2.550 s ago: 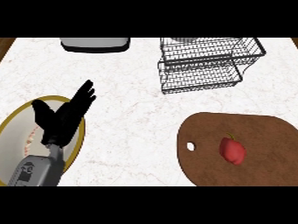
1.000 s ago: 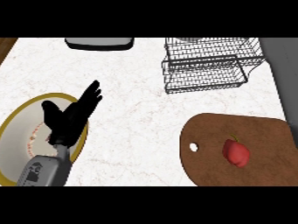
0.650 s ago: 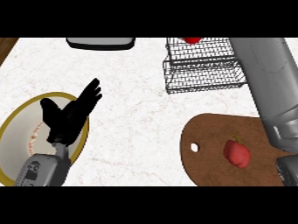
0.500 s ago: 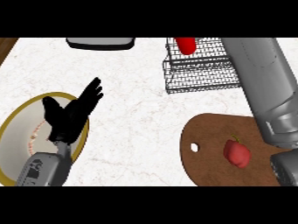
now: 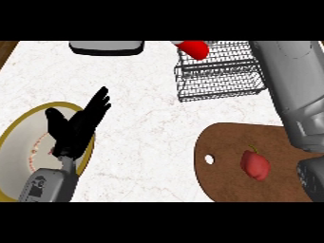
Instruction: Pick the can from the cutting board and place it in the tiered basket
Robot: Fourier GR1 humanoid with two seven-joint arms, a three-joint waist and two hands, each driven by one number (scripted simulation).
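The right hand is out of sight past the view's top edge, so I cannot tell whether it holds anything. Only its forearm (image 5: 298,90) shows, running up beside the tiered basket (image 5: 220,78). The can (image 5: 195,49) is left of that forearm, at the basket's far left corner, seemingly over the rim. Let go there, it could tip outside the wire wall. The left hand (image 5: 77,126) rests open over the plate (image 5: 10,142).

- Left hand (image 5: 74,127) rests open at the lower left, fingers straight and pointing up, above its grey left forearm (image 5: 49,185).
- Right forearm (image 5: 301,95) reaches up the right side, past the top edge.
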